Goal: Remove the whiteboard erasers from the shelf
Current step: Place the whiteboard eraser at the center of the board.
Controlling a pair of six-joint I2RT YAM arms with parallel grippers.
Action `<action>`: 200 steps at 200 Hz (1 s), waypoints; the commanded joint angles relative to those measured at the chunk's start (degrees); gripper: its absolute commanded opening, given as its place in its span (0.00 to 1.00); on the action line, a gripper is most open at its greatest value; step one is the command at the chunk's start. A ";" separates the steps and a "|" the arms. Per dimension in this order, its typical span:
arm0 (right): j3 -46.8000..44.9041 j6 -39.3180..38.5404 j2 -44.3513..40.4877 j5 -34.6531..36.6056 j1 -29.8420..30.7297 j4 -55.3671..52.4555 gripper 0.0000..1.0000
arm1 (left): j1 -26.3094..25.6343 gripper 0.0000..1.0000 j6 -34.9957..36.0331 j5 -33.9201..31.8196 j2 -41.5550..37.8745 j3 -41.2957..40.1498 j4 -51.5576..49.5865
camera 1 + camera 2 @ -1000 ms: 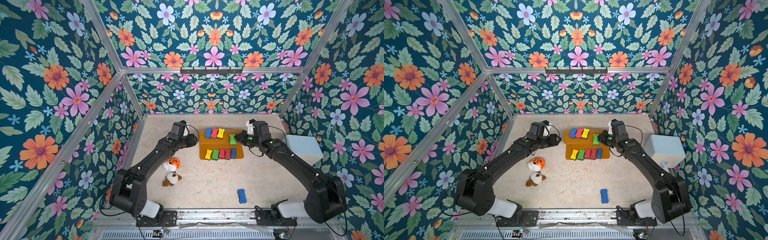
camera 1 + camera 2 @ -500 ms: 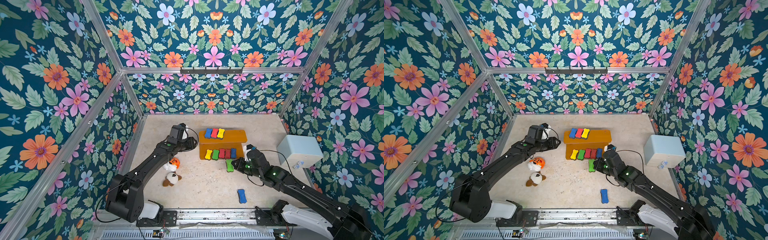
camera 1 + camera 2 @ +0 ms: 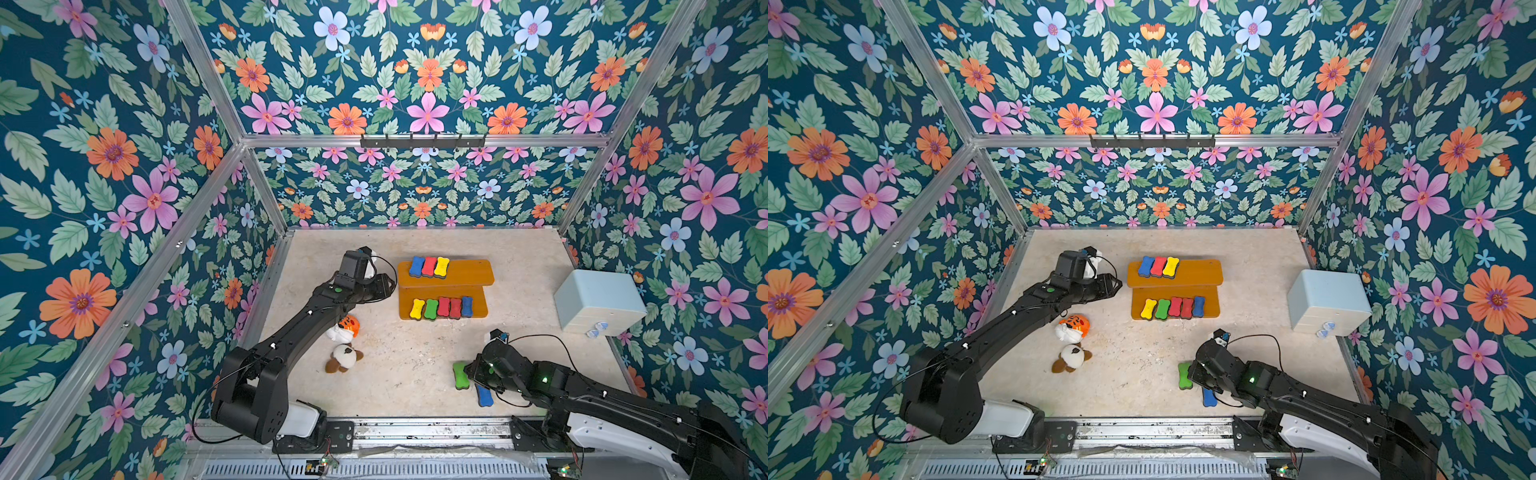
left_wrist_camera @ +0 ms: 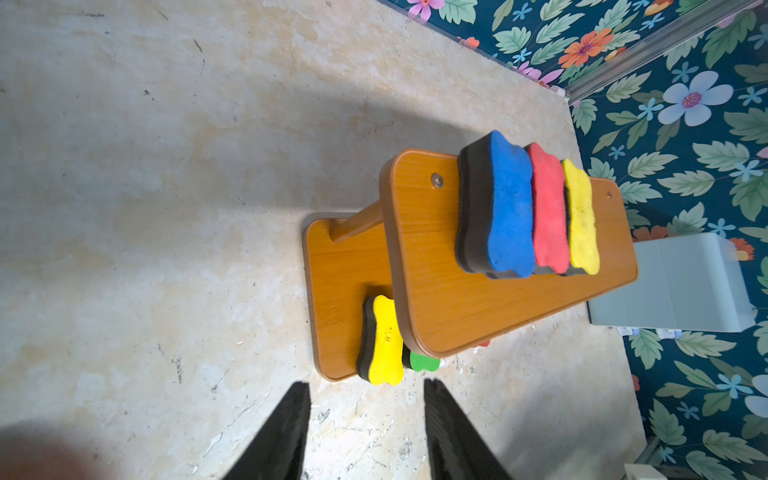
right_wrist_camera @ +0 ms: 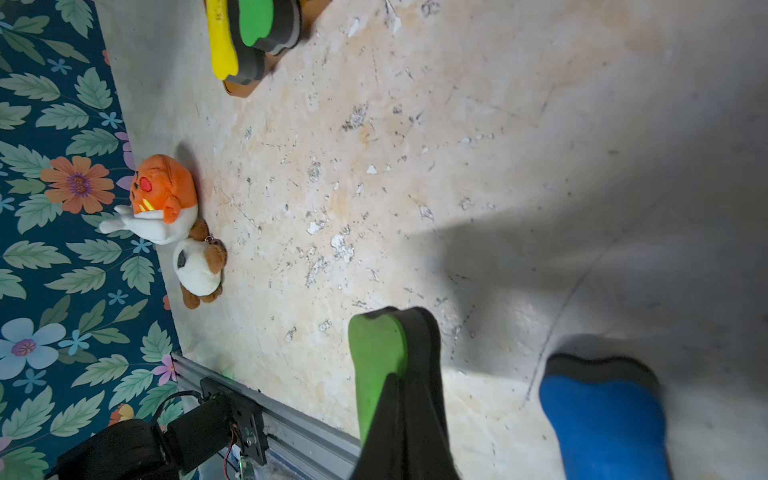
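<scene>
Closest to the front rail, the right gripper [image 3: 471,371] is clamped on a green bone-shaped foam eraser with dark felt backing [image 3: 460,376], low over the beige mottled tabletop [image 3: 519,257]. Can't tell if the eraser actually touches the surface. Just beside it and a bit nearer the rail, a blue bone-shaped foam eraser [image 3: 484,395] lies on the table, partly tucked under the right arm.

On the left side two soft toys sit touching: a brown-and-white plush dog [image 3: 344,358] and, right behind it, an orange-and-white plush [image 3: 347,326].

Further back, the left gripper [image 3: 390,286] hangs just off the left end of the orange-brown glossy two-tier shelf [image 3: 465,272]. Its fingers are moderately apart with nothing between them, and they point at the shelf without touching it.

The lower board carries five erasers packed side by side: lower yellow eraser [image 3: 417,308], lower green eraser [image 3: 431,308], first red eraser [image 3: 443,306], second red eraser [image 3: 455,307], lower blue eraser [image 3: 467,305]. The upper board has three bunched at its left end: upper blue eraser [image 3: 417,266], upper red eraser [image 3: 429,266], upper yellow eraser [image 3: 441,267].

A pale blue rounded box [image 3: 598,301] sits by the right wall, well apart from the shelf.
</scene>
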 commanded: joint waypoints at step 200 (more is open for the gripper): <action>-5.25 7.13 -0.91 0.33 5.82 -0.12 0.04 | -0.03 0.50 0.79 -0.71 0.66 1.39 0.24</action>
